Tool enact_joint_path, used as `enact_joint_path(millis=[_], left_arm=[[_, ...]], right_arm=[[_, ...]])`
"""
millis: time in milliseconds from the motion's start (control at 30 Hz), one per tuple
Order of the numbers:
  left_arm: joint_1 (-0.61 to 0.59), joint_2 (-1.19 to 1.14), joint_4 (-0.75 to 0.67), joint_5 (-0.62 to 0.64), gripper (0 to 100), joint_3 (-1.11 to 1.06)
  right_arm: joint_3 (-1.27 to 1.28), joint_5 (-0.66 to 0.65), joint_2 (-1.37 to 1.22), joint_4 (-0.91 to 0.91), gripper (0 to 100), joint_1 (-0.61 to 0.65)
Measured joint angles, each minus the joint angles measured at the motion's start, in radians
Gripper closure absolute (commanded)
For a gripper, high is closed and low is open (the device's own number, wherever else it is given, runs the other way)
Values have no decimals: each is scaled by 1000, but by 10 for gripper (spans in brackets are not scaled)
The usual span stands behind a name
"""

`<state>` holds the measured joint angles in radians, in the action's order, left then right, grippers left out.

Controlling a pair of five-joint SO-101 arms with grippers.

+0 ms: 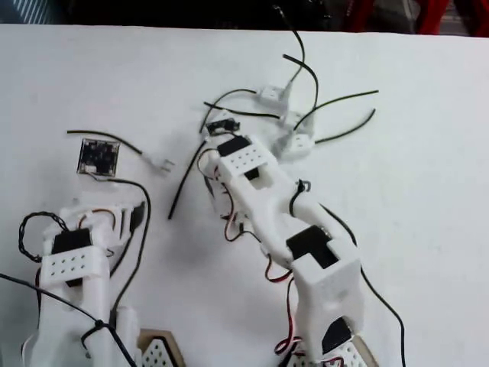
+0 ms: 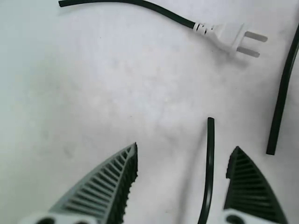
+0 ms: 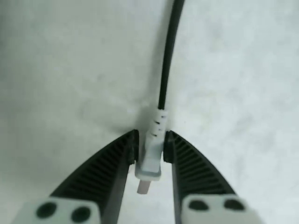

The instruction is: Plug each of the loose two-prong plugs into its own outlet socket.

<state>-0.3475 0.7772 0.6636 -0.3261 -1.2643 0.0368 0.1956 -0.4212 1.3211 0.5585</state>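
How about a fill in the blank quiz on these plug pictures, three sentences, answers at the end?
1. The right gripper is ____ on a white plug.
2. The left gripper hangs over the table with its jaws ____.
3. The loose plug lying on the table shows ____ metal prongs.
Missing words: shut; open; two.

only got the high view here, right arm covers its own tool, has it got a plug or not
Observer: Yes. In the right wrist view the right tool is shut on a white plug, and its black cord leads away from the arm.
Operator: which way are the prongs
Observer: One prong shows, pointing back toward the wrist camera.
Operator: and the left tool
Observer: The left tool is open and holds nothing; a dark cord end lies on the table under its gap.
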Motion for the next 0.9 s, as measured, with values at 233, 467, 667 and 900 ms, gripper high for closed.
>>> enact_joint_path(millis=[233, 467, 667, 900], left_arm=[[0, 0, 0, 0, 698, 0], [0, 0, 0, 0, 698, 0], [0, 0, 0, 0, 698, 0], [0, 0, 0, 0, 698, 0]], right_arm=[[-2, 14, 0, 5, 916, 0], [-2, 15, 0, 5, 981, 0], [-2, 15, 0, 60, 982, 0], [-8, -91, 117, 163, 982, 0]])
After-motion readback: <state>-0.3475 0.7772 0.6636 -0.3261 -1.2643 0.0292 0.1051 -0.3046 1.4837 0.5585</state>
